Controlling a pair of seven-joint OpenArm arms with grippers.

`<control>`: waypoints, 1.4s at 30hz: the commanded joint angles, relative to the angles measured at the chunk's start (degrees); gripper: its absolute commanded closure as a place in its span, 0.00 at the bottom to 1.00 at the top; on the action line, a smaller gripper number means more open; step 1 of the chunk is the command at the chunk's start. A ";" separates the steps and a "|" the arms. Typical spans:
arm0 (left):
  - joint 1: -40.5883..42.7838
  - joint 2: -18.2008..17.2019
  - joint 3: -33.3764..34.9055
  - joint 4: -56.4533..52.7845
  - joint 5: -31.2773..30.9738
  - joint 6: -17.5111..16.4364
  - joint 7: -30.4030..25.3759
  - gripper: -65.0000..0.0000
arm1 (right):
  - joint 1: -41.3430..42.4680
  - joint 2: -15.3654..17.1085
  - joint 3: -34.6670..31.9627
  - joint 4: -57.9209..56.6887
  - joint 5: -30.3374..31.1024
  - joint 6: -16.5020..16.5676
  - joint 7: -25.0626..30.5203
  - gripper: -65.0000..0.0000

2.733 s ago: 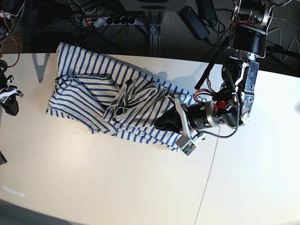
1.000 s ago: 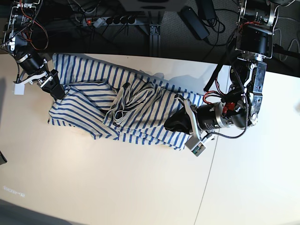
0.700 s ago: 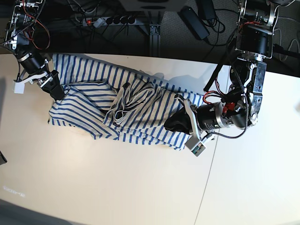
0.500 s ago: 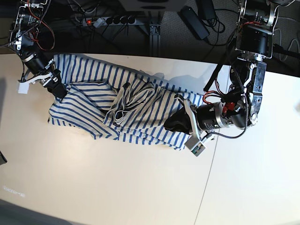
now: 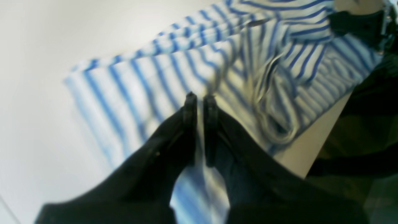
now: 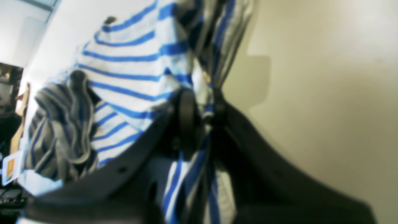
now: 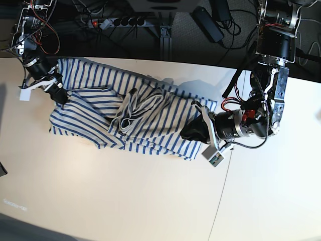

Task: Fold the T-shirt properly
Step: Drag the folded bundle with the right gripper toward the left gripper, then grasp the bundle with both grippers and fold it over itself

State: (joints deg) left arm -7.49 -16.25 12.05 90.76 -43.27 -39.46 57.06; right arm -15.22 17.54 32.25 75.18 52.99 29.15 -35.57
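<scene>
The white T-shirt (image 7: 150,128) with thin blue stripes lies bunched in a long band across the back of the table (image 7: 125,201), with a greyish crumpled fold (image 7: 140,108) in its middle. My left gripper (image 7: 186,133) is shut above the shirt's right end; in the left wrist view (image 5: 199,101) its jaws hover over the striped cloth (image 5: 149,77). My right gripper (image 7: 62,96) is shut on the shirt's left end. In the right wrist view (image 6: 202,105) the cloth (image 6: 130,71) runs between its jaws, beside a small orange mark (image 6: 206,79).
A power strip (image 7: 118,22), a black adapter (image 7: 208,22) and cables lie on the dark floor behind the table's back edge. A thin seam (image 7: 220,201) runs down the tabletop at the right. The right arm's white tag (image 7: 24,94) hangs near the left edge.
The right arm came in from the left edge and took hold of the shirt's left end. The left gripper shifted a little right above the cloth.
</scene>
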 commanded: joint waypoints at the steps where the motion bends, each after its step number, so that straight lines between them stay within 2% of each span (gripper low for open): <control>1: -1.22 -0.74 -0.20 1.03 -1.07 -0.54 -1.07 0.94 | -0.20 2.69 2.05 0.17 -2.03 3.21 -0.04 1.00; 9: -1.20 -1.07 -0.20 1.03 -1.57 -0.54 -0.66 0.94 | -0.22 12.11 8.85 0.17 -2.01 3.21 -0.28 1.00; 15: -1.20 -1.05 -0.20 1.03 -2.36 -0.54 -0.63 0.94 | -0.09 17.07 9.35 0.39 0.48 3.23 -0.48 1.00; 20: -0.70 -1.07 -0.20 1.01 -2.29 -0.54 -0.61 0.94 | 2.91 16.65 9.35 3.96 4.52 3.28 -4.33 1.00; 26: 1.95 -0.74 -0.11 1.01 -2.29 -0.54 -0.96 0.94 | 6.32 15.78 6.86 14.03 3.30 3.28 -4.79 1.00; 31: 4.61 0.76 -0.07 0.98 -1.16 -0.54 -2.84 0.94 | 6.67 15.78 -1.42 22.64 1.16 3.26 -4.63 1.00; 37: 7.91 6.25 -0.07 -0.87 1.53 -0.54 -3.50 0.94 | 8.02 15.39 -14.05 29.68 -4.76 3.21 -3.48 1.00; 42: 8.76 9.77 -0.07 -4.33 2.43 -0.54 -4.57 0.94 | 9.18 12.61 -20.35 31.06 -6.75 3.21 -3.48 1.00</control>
State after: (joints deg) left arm 2.22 -6.63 12.14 85.60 -39.70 -39.44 53.93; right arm -6.79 29.43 11.51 105.08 45.30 29.17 -40.64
